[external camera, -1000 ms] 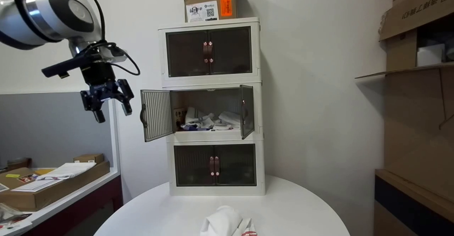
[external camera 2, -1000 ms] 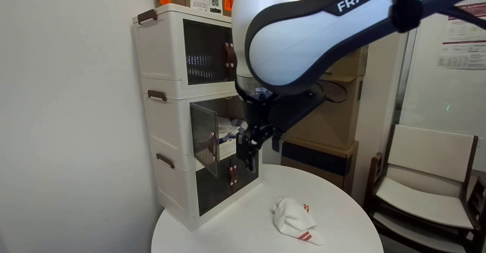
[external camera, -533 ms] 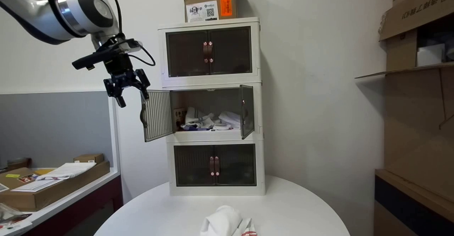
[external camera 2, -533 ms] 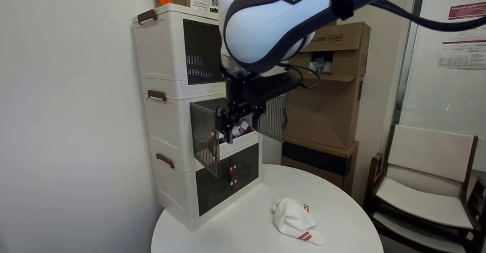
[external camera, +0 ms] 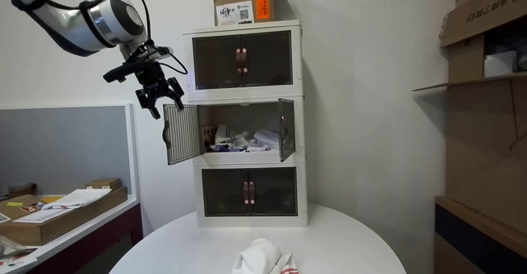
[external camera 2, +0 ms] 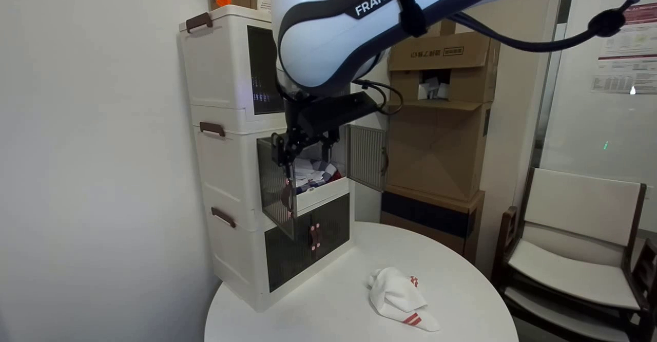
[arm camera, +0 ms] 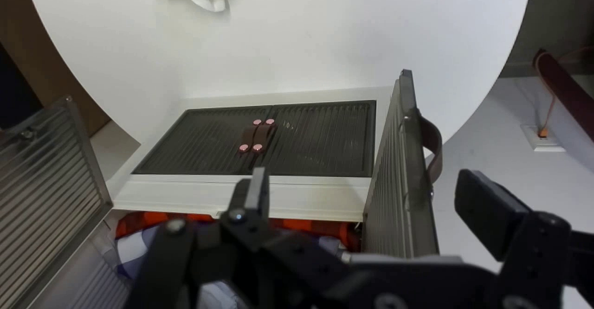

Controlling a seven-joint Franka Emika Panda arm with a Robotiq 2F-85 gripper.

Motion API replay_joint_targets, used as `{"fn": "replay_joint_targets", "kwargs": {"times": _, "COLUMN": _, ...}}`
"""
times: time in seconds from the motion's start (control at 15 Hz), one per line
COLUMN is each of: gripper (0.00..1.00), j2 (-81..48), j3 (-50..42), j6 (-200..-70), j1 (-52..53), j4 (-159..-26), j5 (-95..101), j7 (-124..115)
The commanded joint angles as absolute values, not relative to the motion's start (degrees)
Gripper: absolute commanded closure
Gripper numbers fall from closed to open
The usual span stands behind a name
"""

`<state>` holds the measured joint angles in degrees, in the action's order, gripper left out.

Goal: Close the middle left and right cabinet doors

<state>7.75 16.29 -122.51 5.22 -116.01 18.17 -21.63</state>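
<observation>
The middle left door (external camera: 183,134) stands wide open on the white cabinet (external camera: 247,159). It also shows in an exterior view (external camera 2: 274,183), and edge-on at the right in the wrist view (arm camera: 403,174). The middle right door (external camera: 287,130) also stands open; it shows in an exterior view (external camera 2: 367,157) and at the left in the wrist view (arm camera: 51,193). My gripper (external camera: 168,111) is open and empty at the top of the left door. In the wrist view its fingers (arm camera: 366,183) appear on either side of that door; I cannot tell if they touch it.
Cloths (external camera: 234,138) lie inside the middle tier. The top doors (external camera: 243,60) and bottom doors (external camera: 250,191) are shut. A white cloth with red stripes (external camera 2: 398,298) lies on the round white table (external camera 2: 359,326). Cardboard boxes (external camera 2: 436,152) stand beside the cabinet.
My open gripper has moved right and up in an exterior view, from left of the cabinet to the top of the middle left door. Both middle doors have stayed open.
</observation>
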Motion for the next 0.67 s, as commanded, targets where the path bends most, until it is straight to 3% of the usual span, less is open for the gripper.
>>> {"fn": "replay_joint_targets", "kwargs": {"times": 0.0, "gripper": 0.0, "j2": 4.24, "j3": 15.77, "j6": -123.27, "j1": 6.66, "j4": -111.89, "j5": 19.73, "j7": -26.29}}
{"fn": "replay_joint_targets", "kwargs": {"times": 0.6, "gripper": 0.0, "j2": 1.91, "j3": 14.65, "j6": -123.83, "j1": 7.18, "j4": -109.85, "j5": 31.05, "j7": -38.56}}
